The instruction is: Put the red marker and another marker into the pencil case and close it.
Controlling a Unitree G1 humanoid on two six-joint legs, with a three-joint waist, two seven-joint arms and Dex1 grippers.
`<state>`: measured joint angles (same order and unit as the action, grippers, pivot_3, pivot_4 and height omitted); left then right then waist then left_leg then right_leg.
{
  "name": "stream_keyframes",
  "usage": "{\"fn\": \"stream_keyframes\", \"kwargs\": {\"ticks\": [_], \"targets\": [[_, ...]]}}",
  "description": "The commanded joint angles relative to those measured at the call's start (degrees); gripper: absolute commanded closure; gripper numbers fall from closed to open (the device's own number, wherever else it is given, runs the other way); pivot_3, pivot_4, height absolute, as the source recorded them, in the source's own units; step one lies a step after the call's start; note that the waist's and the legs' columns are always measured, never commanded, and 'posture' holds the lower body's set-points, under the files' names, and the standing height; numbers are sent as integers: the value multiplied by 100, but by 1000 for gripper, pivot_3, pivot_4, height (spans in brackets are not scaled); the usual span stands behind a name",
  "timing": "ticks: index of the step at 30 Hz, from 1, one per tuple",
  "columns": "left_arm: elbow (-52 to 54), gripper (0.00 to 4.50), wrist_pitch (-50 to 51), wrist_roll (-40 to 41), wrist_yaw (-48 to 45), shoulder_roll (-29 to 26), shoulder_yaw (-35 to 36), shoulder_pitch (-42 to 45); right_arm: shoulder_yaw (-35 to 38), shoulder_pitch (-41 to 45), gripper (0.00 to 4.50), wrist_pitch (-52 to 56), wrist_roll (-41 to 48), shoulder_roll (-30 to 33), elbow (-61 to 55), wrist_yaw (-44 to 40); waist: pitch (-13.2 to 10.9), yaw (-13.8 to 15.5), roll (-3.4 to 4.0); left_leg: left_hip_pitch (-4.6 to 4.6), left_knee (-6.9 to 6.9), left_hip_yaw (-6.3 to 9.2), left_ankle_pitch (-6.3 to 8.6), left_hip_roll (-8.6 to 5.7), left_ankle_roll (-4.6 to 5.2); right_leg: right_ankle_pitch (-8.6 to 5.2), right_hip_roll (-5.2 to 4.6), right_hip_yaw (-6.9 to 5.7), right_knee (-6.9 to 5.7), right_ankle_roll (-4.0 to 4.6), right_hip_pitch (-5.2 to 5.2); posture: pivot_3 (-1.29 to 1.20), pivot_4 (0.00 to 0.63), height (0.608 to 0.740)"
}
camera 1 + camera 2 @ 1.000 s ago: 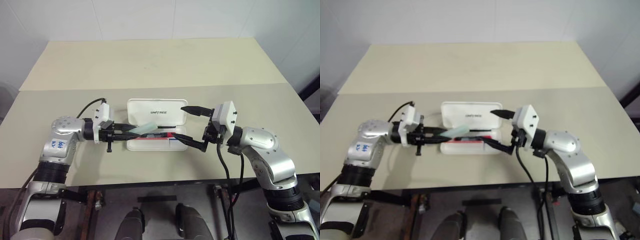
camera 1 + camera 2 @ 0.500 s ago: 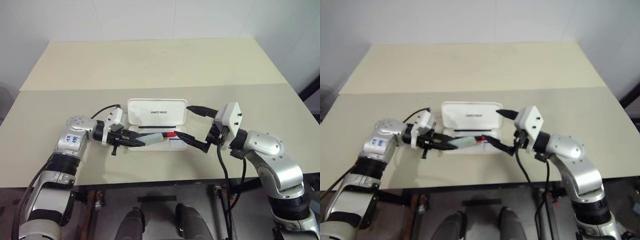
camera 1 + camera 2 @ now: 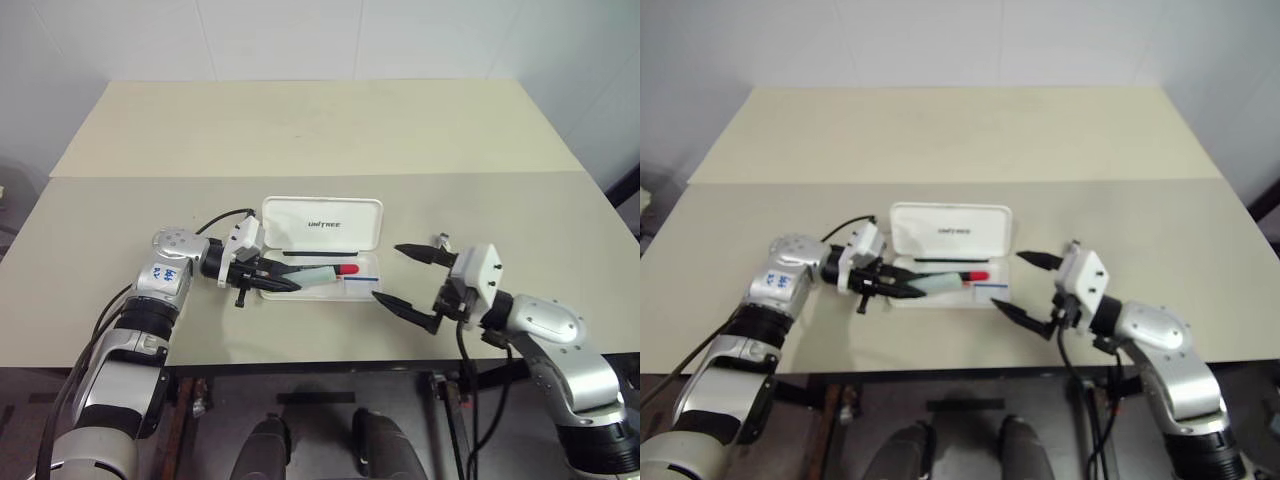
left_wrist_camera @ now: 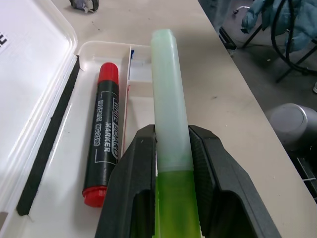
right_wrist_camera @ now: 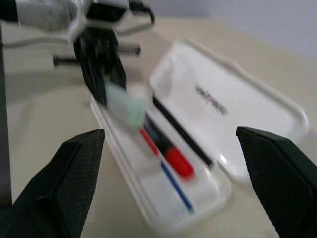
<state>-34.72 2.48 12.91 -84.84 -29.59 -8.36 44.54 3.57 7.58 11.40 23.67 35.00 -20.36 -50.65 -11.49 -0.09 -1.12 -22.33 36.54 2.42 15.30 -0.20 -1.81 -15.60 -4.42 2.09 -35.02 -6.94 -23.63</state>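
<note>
The white pencil case (image 3: 292, 214) lies open mid-table, its lid folded back. The red marker (image 4: 101, 148), black-barrelled with red ends, lies inside the tray (image 3: 362, 287). My left gripper (image 3: 278, 283) is shut on a pale green marker (image 4: 168, 114) and holds it lengthwise over the tray, beside the red marker. Whether the green marker touches the tray I cannot tell. My right gripper (image 3: 388, 272) stands wide open just off the case's right end, with nothing between its fingers (image 5: 64, 183).
The case sits on a beige table (image 3: 300, 130) with a seam running across it behind the lid. The table's front edge lies close below both grippers. A cable loops over my left wrist (image 3: 225, 217).
My right gripper has drawn back off the case, rightward and toward the front edge, staying open. My left gripper has carried the green marker lower and further over the tray.
</note>
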Motion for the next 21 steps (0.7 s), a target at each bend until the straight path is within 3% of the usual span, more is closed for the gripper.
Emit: {"fn": "stream_keyframes", "kwargs": {"ticks": [1,8,13,19,21], "targets": [[-41,3627,-61,-38,-93,43,-17,166,321,-107,0,-288,98,165,33,-222,0,-5,0,0,2,0,0,0,0,0,0,0,-2,0,0,0,150,740],[-266,3627,-53,-143,-113,126,-117,296,367,-140,0,-351,120,131,-32,-177,0,-12,0,6,14,1,-1,3,1,-1,4,0,-21,2,0,0,150,740],[-436,2325,-144,-232,-42,199,-111,374,311,-113,0,-263,132,103,-166,-75,-1,-11,-2,1,42,2,1,2,3,-1,3,1,-32,1,3,0,150,740],[-406,201,-360,-139,-30,267,22,382,277,-68,0,-168,158,84,-263,49,-1,-6,-2,2,54,6,1,2,4,0,3,2,-41,1,7,0,150,740],[-366,43,-430,-99,-45,276,63,376,245,-33,0,-130,160,67,-284,77,-1,-7,-2,2,54,6,1,2,3,0,3,2,-40,1,7,0,150,740]]}}
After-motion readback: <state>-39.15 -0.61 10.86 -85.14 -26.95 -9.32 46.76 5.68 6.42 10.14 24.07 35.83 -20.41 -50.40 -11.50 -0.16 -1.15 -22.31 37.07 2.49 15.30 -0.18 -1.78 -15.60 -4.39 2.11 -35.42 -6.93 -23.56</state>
